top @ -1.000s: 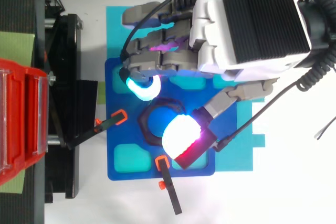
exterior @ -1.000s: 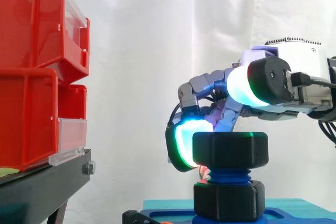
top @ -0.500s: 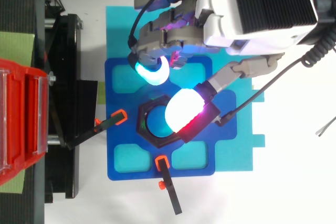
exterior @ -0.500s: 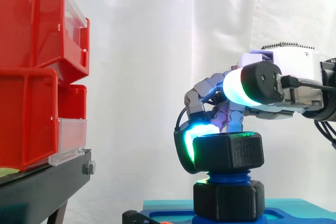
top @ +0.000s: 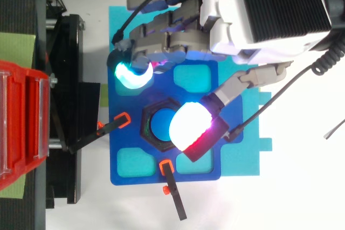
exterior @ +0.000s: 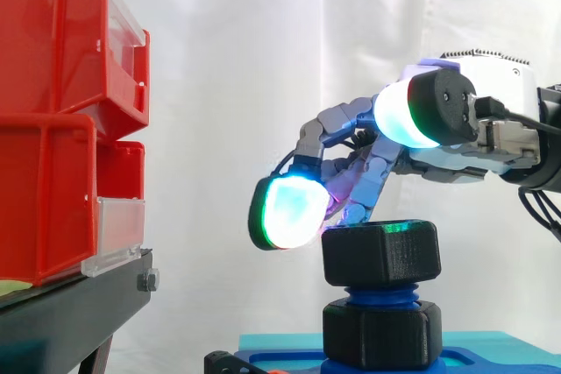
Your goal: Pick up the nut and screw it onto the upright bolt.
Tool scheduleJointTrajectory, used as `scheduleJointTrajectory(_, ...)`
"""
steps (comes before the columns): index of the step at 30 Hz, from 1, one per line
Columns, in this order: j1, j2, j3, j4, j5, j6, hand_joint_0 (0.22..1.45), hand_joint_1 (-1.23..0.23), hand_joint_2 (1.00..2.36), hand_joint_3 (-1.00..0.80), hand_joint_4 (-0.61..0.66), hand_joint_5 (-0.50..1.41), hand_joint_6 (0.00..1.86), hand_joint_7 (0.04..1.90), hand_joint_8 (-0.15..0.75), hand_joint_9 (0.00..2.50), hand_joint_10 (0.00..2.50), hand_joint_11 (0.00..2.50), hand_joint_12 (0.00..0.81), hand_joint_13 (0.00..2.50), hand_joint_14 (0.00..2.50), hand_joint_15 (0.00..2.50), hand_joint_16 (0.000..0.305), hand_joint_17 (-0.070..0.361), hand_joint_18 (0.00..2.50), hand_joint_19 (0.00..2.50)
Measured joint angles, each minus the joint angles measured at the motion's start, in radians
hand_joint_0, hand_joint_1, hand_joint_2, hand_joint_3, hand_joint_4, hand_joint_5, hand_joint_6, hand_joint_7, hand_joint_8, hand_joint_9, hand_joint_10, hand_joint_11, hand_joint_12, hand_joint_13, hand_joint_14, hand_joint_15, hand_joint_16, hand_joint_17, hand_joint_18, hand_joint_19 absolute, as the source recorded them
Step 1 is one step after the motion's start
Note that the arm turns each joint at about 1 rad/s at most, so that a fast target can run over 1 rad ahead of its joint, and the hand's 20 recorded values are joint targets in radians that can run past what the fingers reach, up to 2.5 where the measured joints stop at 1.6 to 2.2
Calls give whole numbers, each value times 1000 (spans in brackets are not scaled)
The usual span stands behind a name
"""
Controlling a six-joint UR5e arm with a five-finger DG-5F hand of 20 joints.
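My hand (exterior: 491,94) hung open above the nut (exterior: 381,251) — fingers loosely spread, clasping nothing. One fingertip (exterior: 285,212), glowing cyan-green, sat off to the nut's left, a little above its top edge and apart from it. The thumb pad (top: 188,129), white with a magenta edge, covered the nut's right side in the top view and stood clear above it in the side view. Whether a lower finger brushed the nut's upper left corner I could not tell.

The nut sat level on the blue bolt (exterior: 381,291), with a band of thread showing between it and a black hex collar (exterior: 381,335) at the bolt's foot. The bolt stood upright in the middle of a blue plate (top: 129,160) on a teal mat (top: 116,25). Two orange-tipped clamps (top: 121,119) lay on the plate — one at its left edge, one at its lower edge. Well to the left stood red bins (exterior: 61,129) on a black stand (exterior: 70,317).
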Motion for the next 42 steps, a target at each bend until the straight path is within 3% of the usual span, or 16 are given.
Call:
scheduleJointTrajectory(9, 25, 0, 0, 13, 4, -1, 523, -174, 1000, -500, 258, -62, 504, 836, 263, 1047, 0, 0, 211, 706, 0, 0, 20, 45, 380, 0)
scheduleJointTrajectory(18, 40, 0, 0, -20, 10, -2, 525, -181, 1000, -500, 258, -41, 505, 999, 272, 1069, 0, 0, 210, 705, 0, 0, 19, 43, 377, 0)
scheduleJointTrajectory(29, 40, 0, 0, -45, 11, -2, 538, -217, 1000, -500, 163, 1, 504, 1283, 282, 1202, 0, 7, 207, 779, 0, 0, 16, 36, 432, 0)
scheduleJointTrajectory(37, 32, 0, -1, -48, 11, -2, 549, -238, 1000, -500, 168, 39, 501, 1450, 286, 1295, 1, 39, 195, 842, 0, 0, 14, 31, 489, 0)
scheduleJointTrajectory(42, 23, 0, -1, -46, 11, -2, 552, -250, 1000, -500, 143, 43, 594, 1273, 279, 1395, 0, 51, 177, 908, 0, 0, 12, 27, 553, 0)
